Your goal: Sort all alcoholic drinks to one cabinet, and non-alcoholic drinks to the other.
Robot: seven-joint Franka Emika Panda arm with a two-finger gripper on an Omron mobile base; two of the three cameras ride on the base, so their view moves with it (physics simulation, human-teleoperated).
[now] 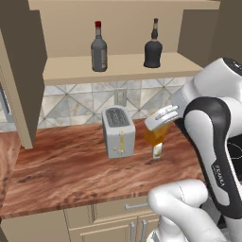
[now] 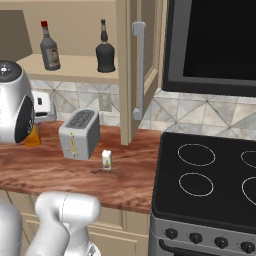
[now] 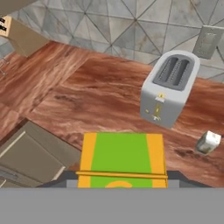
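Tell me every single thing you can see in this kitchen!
Grey bottle: one, grey glass, red cap, on the cabinet shelf.
Black bottle: one, black, thin neck, on the same shelf, right of the grey one.
Wall cabinet: one, tan wood, open, above the counter.
Orange carton: one, orange-yellow with a green patch, held above the counter.
White carton: one, white-cream, standing on the counter by the toaster.
Toaster: one, grey, on the counter.
Counter: one, reddish-brown wood.
Stove: one, black top.
Pincer: one, white, shut on the orange carton.
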